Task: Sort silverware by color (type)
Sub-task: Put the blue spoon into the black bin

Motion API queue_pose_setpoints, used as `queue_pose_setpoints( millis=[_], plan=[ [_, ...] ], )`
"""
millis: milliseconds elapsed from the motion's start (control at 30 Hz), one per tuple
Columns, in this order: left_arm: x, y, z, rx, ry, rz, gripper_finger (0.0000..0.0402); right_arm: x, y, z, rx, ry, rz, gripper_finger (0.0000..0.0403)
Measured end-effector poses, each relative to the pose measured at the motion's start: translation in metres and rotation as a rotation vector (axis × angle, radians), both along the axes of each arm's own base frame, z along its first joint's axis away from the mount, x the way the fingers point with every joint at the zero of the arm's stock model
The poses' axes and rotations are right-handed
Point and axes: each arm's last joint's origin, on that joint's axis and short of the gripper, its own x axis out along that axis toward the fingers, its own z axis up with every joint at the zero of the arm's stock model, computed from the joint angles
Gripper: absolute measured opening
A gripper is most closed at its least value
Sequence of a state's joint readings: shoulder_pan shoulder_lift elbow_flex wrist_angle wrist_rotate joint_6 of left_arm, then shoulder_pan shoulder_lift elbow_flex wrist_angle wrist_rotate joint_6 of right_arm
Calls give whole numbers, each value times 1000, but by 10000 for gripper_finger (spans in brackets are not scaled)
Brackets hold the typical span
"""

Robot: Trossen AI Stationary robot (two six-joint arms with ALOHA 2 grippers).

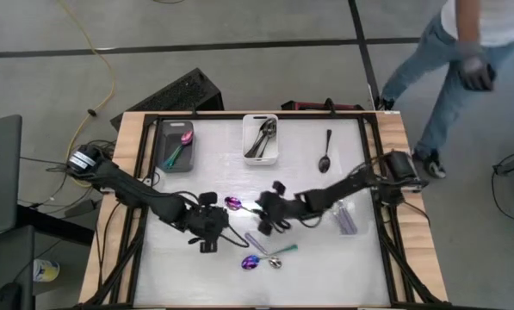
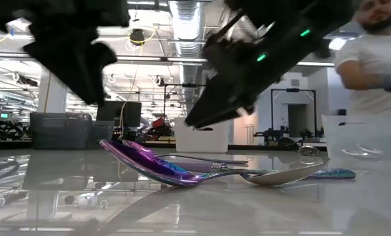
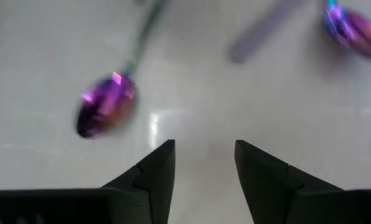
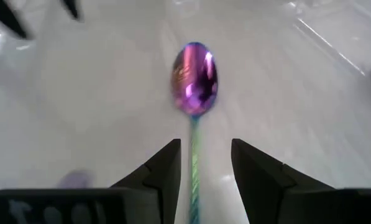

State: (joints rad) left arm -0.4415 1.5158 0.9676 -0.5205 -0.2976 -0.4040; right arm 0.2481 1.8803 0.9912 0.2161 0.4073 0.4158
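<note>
A purple spoon (image 1: 232, 204) with a teal handle lies flat on the white table near its middle. My right gripper (image 4: 204, 146) is open. Its fingers stand on either side of that spoon's handle (image 4: 194, 168), a gap showing on both sides, with the bowl (image 4: 194, 78) ahead. My left gripper (image 3: 204, 146) faces it from the table's left, open, with nothing between its fingers and the same spoon's bowl (image 3: 104, 106) just ahead. Another purple spoon (image 1: 252, 261), a silver spoon (image 1: 275, 262) and a lilac handle (image 1: 257, 244) lie nearer the near edge.
At the far left a grey bin (image 1: 164, 155) holds a purple spoon. A white bin (image 1: 274, 151) at the far middle holds dark and silver pieces. A black spoon (image 1: 325, 159) lies on the table, a clear bin (image 1: 347, 220) stands at the right, and a person (image 1: 463, 60) walks beyond the far right corner.
</note>
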Motion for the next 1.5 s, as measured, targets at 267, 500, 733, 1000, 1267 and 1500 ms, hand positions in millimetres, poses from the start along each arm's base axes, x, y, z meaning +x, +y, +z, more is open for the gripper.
queue_pose_setpoints(
  millis=[267, 500, 733, 1000, 1267, 1500],
  plan=[
    [0, -4, 6, 30, -15, -1, 151, 30, -9, -21, -23, 55, -2, 163],
    [1, -6, 7, 40, -39, -15, 151, 32, -8, -48, -24, 108, -13, 161],
    [4, -6, 8, 58, -62, -45, 151, 28, 1, -62, -74, 162, -38, 53],
    [1, -5, 25, 61, -145, -112, 151, 18, 5, -38, -87, 188, -4, 31],
    [-33, 7, 64, 66, -354, -42, 151, 4, 21, 20, -137, 81, 57, 31],
    [-62, 20, 48, -24, -590, 12, 151, -23, 33, 65, -152, -138, 97, 31]
  ],
)
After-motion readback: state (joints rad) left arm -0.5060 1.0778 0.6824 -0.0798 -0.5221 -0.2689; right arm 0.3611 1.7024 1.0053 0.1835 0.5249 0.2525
